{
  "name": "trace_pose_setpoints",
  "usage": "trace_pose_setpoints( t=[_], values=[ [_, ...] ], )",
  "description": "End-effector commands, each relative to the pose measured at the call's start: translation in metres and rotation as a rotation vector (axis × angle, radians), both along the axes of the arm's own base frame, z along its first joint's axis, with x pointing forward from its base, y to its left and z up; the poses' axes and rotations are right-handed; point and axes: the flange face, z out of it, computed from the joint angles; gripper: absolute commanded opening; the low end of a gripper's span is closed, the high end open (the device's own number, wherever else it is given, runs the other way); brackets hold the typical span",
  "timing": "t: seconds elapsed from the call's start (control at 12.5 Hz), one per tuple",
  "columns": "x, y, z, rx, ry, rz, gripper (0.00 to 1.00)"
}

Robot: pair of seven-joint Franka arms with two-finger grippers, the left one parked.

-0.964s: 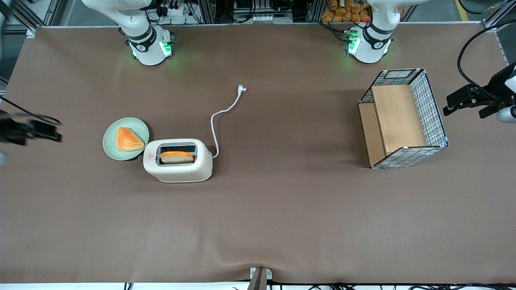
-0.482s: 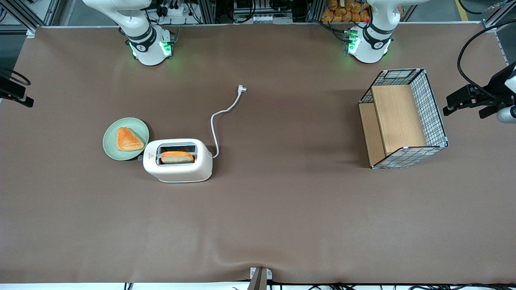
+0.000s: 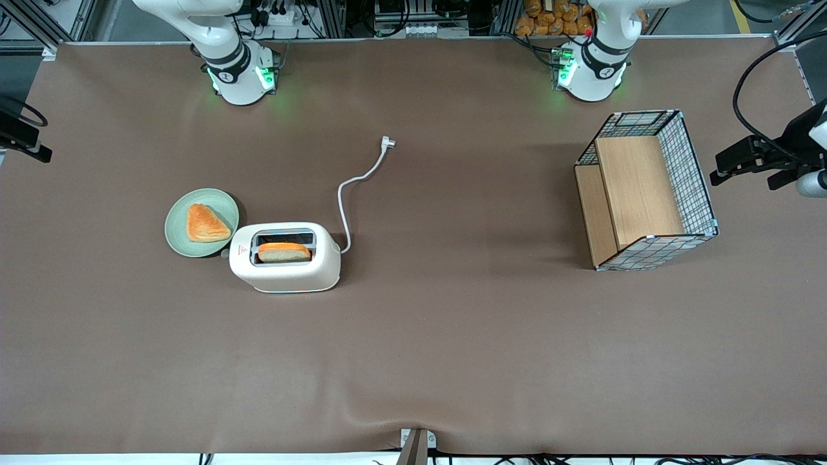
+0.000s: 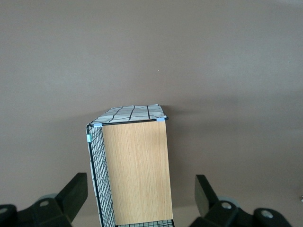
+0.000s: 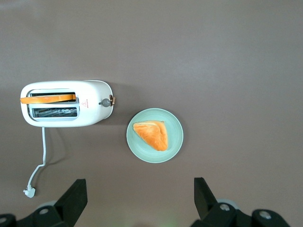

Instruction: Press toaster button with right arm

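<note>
Spread wide with nothing between its fingers, the gripper (image 5: 137,201) is held high above the table (image 3: 452,355), well apart from the toaster (image 3: 285,257), and in the front view only a dark part of the right arm (image 3: 19,135) is seen at the working arm's end of the table. From the wrist view a small grey knob and lever (image 5: 107,101) are shown on the toaster's end facing the green plate (image 5: 155,135), a detail largely hidden in the front view. A wire-and-wood basket (image 3: 646,190) toward the parked arm's end is seen only in the front and left wrist views. The toaster is cream-white and rounded, with a bread slice (image 3: 284,251) standing in the slot nearer the front camera, a pastry (image 3: 205,223) on the plate beside it, and its white cord (image 3: 352,187) trailing away unplugged.
</note>
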Motion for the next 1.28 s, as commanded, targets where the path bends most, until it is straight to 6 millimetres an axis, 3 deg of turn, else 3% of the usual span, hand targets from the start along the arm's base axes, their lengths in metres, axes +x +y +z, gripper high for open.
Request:
trace_pose_setpoints(
  t=[0.0, 0.24, 0.72, 1.2],
  values=[
    [-0.02, 0.004, 0.002, -0.018, -0.002, -0.02, 1.0],
    [-0.042, 0.004, -0.012, -0.013, -0.039, -0.023, 1.0],
    [-0.033, 0.007, 0.0, -0.047, -0.072, 0.009, 1.0],
    [-0.033, 0.007, -0.004, -0.056, -0.045, 0.005, 1.0]
  ],
)
